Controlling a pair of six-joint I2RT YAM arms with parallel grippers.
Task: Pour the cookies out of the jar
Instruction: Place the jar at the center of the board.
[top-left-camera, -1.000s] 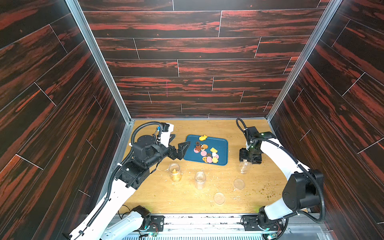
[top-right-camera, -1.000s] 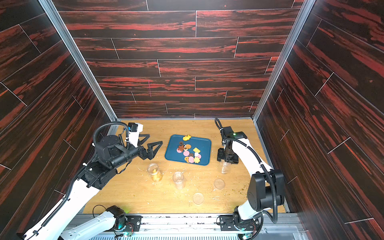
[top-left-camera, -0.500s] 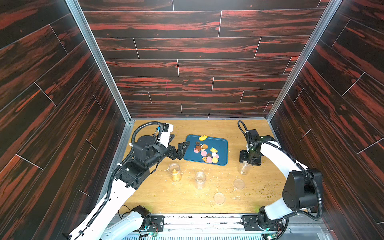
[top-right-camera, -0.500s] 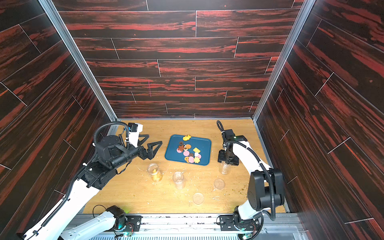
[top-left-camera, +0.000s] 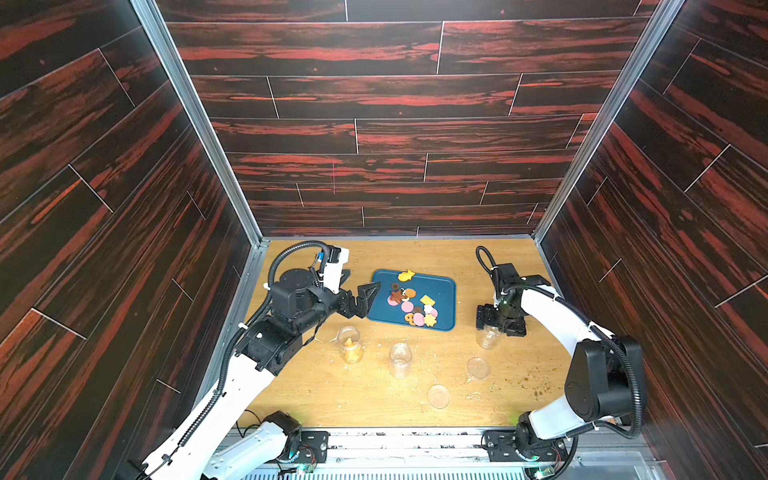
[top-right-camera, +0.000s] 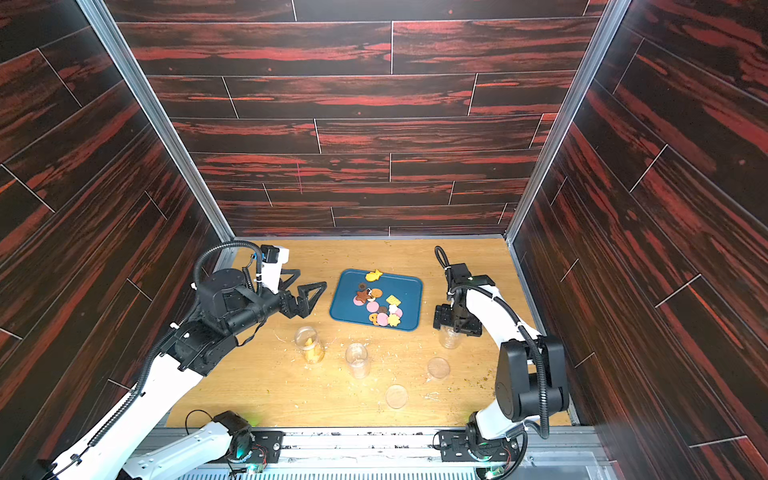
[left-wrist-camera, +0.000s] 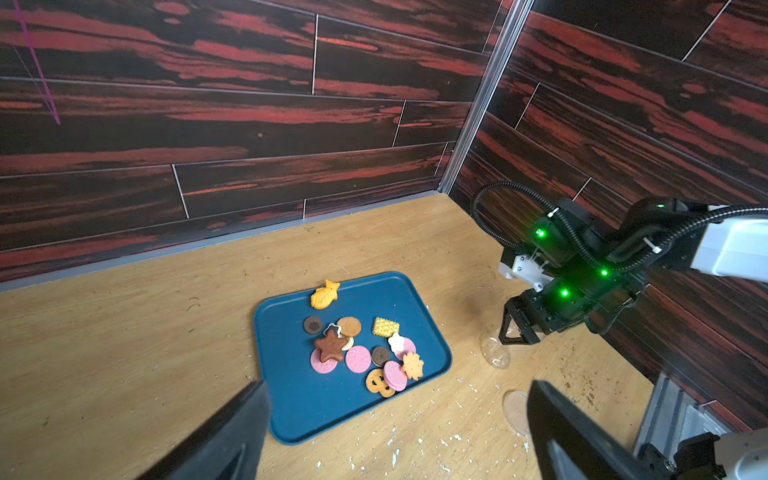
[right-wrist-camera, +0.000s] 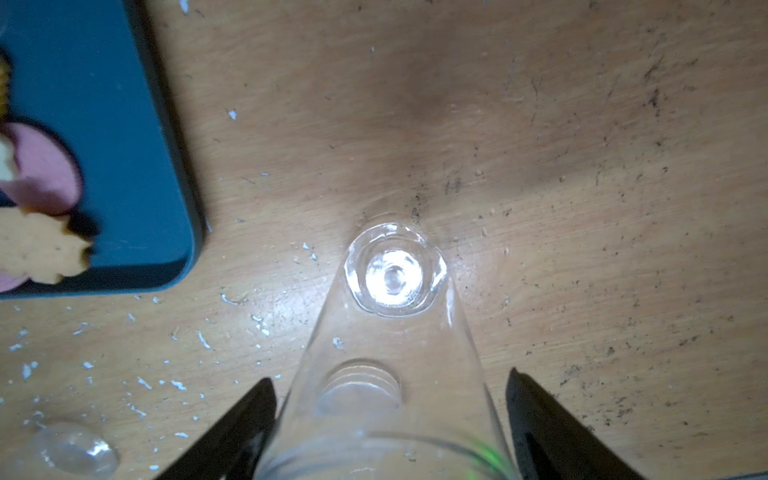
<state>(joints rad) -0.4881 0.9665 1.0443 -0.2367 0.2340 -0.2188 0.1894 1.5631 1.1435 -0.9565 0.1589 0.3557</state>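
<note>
Wood table (top-left-camera: 353, 399), dark plank walls (top-left-camera: 374, 137). Most cookies (top-left-camera: 411, 307) on blue tray (top-left-camera: 440, 299). Few in upright jar (top-left-camera: 350, 345), nearer left gripper (top-left-camera: 363, 279): spread wide, holding nothing. Right gripper (right-wrist-camera: 390, 377) spread, seems loose round empty jar (right-wrist-camera: 395, 270).

three jars (top-left-camera: 400, 359), two lids (top-left-camera: 478, 368), one blue tray (top-left-camera: 382, 309), roughly fifteen cookies (top-left-camera: 407, 306) on it.

Blue tray (top-left-camera: 442, 299), pink, yellow, brown cookies (top-left-camera: 411, 307), red-streaked dark walls (top-left-camera: 374, 104)

2 white arms (top-left-camera: 239, 384), black joints (top-left-camera: 590, 386), ribbed cables (left-wrist-camera: 511, 185), green lights (left-wrist-camera: 564, 292)
</note>
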